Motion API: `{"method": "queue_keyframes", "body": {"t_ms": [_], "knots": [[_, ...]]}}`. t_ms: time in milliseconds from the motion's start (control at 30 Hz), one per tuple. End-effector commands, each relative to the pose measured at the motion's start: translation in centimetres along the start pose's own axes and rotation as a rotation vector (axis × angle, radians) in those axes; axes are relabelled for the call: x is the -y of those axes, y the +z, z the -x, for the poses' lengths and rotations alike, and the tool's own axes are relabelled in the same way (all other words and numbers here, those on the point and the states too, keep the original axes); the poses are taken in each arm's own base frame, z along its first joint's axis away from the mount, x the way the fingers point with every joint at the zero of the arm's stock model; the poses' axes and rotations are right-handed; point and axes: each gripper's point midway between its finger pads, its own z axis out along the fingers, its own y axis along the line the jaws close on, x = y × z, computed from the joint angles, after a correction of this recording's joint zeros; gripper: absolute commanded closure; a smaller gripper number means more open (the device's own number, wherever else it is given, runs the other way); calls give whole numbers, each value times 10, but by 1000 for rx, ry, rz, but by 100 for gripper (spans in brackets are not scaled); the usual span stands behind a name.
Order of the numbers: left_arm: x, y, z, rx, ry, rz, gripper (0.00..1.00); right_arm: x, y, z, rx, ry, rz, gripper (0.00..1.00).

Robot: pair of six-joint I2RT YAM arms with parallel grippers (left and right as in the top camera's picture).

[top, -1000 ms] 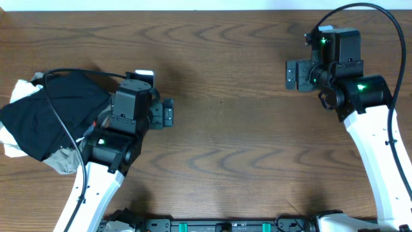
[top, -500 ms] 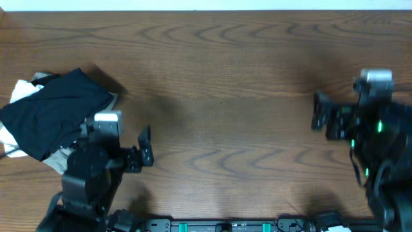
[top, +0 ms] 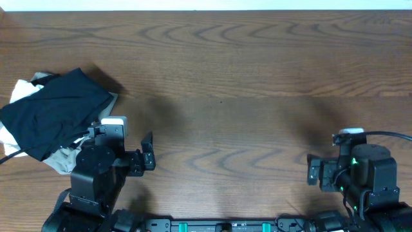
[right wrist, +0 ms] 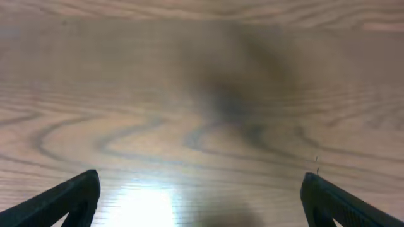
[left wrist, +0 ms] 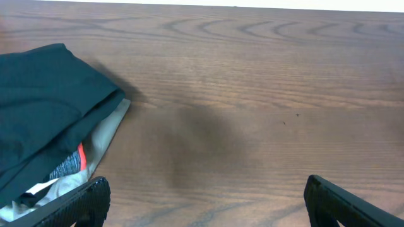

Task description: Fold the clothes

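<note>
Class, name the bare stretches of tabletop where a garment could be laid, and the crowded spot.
Bare wood runs across the table from the black leggings to the right edge, including between the left gripper and right gripper. Crowded only far left, around the leggings.

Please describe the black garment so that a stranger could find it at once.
On the wooden table, look at the left end, where clothes lie stacked. The leggings lie on top: the only black piece, with a coral-red strip, over a white garment and an olive-grey garment.

no text or label can be read.
</note>
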Motion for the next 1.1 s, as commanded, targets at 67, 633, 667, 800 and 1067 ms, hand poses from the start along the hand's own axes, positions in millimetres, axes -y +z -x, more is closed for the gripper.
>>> {"method": "queue_keyframes", "body": {"t_ms": [67, 633, 667, 800, 1067], "knots": [[2, 0, -1, -2, -12, -11, 2, 0, 0, -1, 0, 11, -3, 1], [2, 0, -1, -2, -12, -11, 2, 3, 2, 12, 401, 51, 27, 1], [2, 0, -1, -2, -12, -11, 2, 2, 5, 11, 438, 54, 37, 1], [2, 0, -1, -2, -12, -11, 2, -1, 19, 9, 562, 68, 59, 1], [2, 0, -1, -2, -12, -11, 2, -8, 49, 34, 766, 52, 86, 1]]}}
